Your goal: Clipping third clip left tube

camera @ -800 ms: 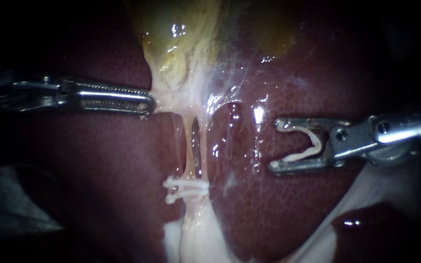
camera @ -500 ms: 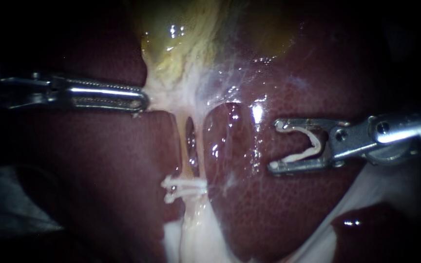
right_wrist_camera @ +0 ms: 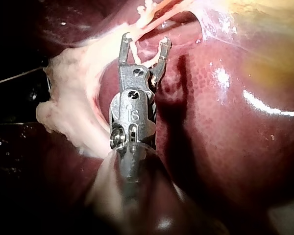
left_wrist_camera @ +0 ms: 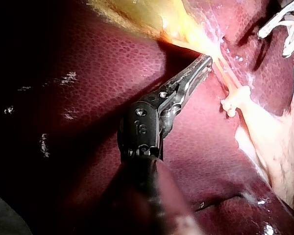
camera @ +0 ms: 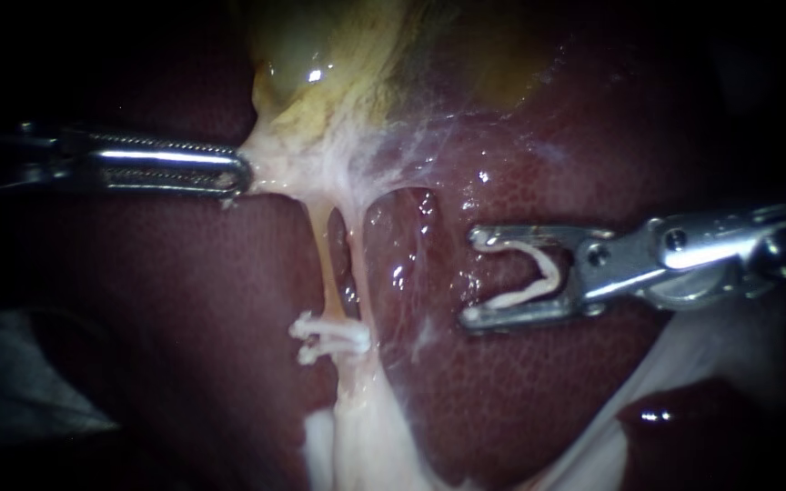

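Pale left tube (camera: 320, 259) runs vertically, well left of the right instrument (camera: 470, 277), whose spread jaws carry an open clip (camera: 531, 273) facing it crosswise. The left instrument (camera: 240, 175) clamps gallbladder tissue (camera: 273, 164) above it; placed clips (camera: 329, 336) sit below.

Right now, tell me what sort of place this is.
Probably a surgical bench: liver and gallbladder, clips on a tube, my left instrument gripping pale tissue, my right instrument holding an open clip in its jaws.
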Robot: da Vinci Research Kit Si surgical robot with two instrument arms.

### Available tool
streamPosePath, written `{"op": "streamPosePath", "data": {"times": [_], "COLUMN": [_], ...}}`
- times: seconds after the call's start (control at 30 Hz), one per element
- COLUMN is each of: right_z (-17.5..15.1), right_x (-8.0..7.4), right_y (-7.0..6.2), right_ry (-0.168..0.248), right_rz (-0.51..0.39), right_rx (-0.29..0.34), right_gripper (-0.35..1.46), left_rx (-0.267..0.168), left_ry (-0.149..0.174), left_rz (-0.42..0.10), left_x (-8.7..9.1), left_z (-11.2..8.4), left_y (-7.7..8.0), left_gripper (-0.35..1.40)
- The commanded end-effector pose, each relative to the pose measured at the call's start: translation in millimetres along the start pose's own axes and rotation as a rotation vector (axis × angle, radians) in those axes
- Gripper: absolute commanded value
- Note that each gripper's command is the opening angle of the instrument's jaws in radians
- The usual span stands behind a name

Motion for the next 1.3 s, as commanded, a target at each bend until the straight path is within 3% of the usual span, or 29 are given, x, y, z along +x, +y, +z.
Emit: {"op": "streamPosePath", "data": {"times": [0.03,0.2,0.53,0.67,0.87,1.0,1.3], "right_z": [0.7,3.5,8.3,9.4,10.7,11.3,12.9], "right_x": [0.1,0.6,1.9,0.9,-2.4,-3.7,-3.7], "right_y": [0.0,0.1,1.9,2.7,4.2,5.1,6.3], "right_ry": [0.006,0.047,0.078,0.077,0.072,0.071,0.132], "right_rz": [0.007,0.042,0.069,0.089,0.099,0.096,0.128], "right_rx": [0.005,0.031,0.071,0.090,0.106,0.125,0.174], "right_gripper": [0.50,0.50,0.50,0.50,0.50,0.50,0.50], "left_rx": [0.000,0.000,0.000,0.000,0.000,0.000,0.000], "left_ry": [0.000,0.000,0.001,0.001,0.001,0.001,0.001], "left_rz": [0.000,0.006,0.006,0.006,0.006,0.006,0.006], "left_x": [0.0,0.0,0.0,0.0,0.0,0.0,0.1], "left_z": [0.0,0.1,0.1,0.1,0.1,0.1,0.1], "left_y": [0.0,0.1,0.2,0.3,0.3,0.3,0.3], "left_gripper": [-0.35,-0.35,-0.35,-0.35,-0.35,-0.35,-0.35]}}
